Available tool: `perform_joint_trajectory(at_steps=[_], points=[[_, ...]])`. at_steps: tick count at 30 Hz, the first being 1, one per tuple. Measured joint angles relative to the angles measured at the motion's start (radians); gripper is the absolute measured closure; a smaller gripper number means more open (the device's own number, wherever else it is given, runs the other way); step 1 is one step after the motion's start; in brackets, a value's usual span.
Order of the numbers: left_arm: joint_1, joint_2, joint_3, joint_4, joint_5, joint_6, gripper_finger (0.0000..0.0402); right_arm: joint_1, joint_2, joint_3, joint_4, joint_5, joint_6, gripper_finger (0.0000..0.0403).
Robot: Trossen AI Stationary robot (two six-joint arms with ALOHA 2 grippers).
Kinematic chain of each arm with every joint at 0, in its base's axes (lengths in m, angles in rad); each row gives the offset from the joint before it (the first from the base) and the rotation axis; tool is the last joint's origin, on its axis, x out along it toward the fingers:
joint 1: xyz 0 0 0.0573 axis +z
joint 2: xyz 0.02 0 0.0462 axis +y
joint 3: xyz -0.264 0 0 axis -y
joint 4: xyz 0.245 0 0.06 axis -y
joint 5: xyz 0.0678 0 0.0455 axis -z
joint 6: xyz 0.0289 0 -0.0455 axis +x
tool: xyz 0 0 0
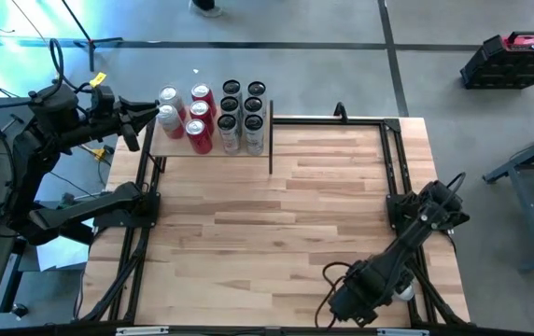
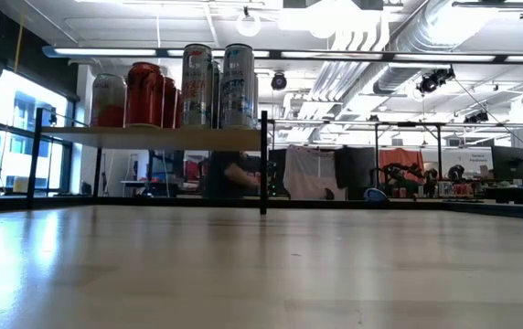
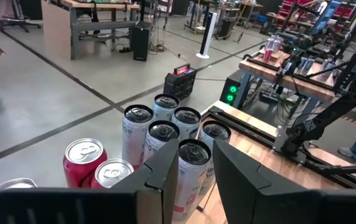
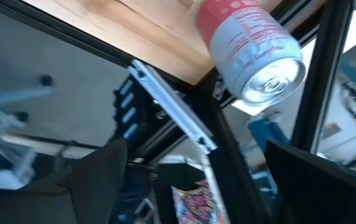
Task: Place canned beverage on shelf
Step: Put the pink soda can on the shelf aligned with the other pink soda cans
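A red and white can stands upright on the tabletop by the black frame rail, near the table's near right corner. My right gripper hovers short of it, open wide, slanting down, with nothing between its fingers. The shelf stands at the table's far left and carries several upright cans, red ones and silver ones, also seen from the side in the low view. My left gripper waits level at the shelf's left end, its fingers a little apart, holding nothing.
Black metal rails run along the table's edges and under the right arm. The middle of the wooden tabletop is bare. A red and black case sits on the floor beyond the far right. A person shows behind the shelf.
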Motion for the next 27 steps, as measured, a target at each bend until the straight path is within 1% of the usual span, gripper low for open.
perform_joint_trajectory(at_steps=[3, 8, 11, 13, 16, 20, 22, 25, 27], points=[[0.000, 0.000, 0.000, 0.000, 0.013, 0.000, 0.0312, -0.014, -0.011, -0.048, -0.001, -0.019, -0.100, 0.0027], [0.000, 0.000, 0.000, -0.002, 0.059, -0.016, 0.0312, -0.023, -0.024, -0.139, 0.002, -0.035, -0.343, 0.0020], [0.000, 0.000, 0.000, -0.015, 0.063, -0.028, 0.0312, -0.022, -0.034, -0.222, 0.001, -0.077, -0.441, 0.0020], [0.000, 0.000, 0.000, -0.025, 0.062, -0.036, 0.0312, -0.022, -0.041, -0.286, 0.002, -0.121, -0.487, 0.0020], [0.000, 0.000, 0.000, -0.032, 0.062, -0.037, 0.0312, -0.027, -0.055, -0.349, 0.007, -0.158, -0.556, 0.0020], [0.000, 0.000, 0.000, -0.032, 0.062, -0.053, 0.0312, -0.035, -0.064, -0.384, 0.025, -0.163, -0.649, 0.0020], [0.000, 0.000, 0.000, -0.032, 0.062, -0.053, 0.0312, -0.035, -0.066, -0.394, 0.067, -0.162, -0.689, 0.0020], [0.000, 0.000, 0.000, -0.032, 0.062, -0.065, 0.0312, -0.034, -0.066, -0.417, 0.123, -0.165, -0.701, 0.0020], [0.000, 0.000, 0.000, -0.031, 0.061, -0.071, 0.0312, -0.034, -0.066, -0.444, 0.127, -0.166, -0.690, 0.0020]])
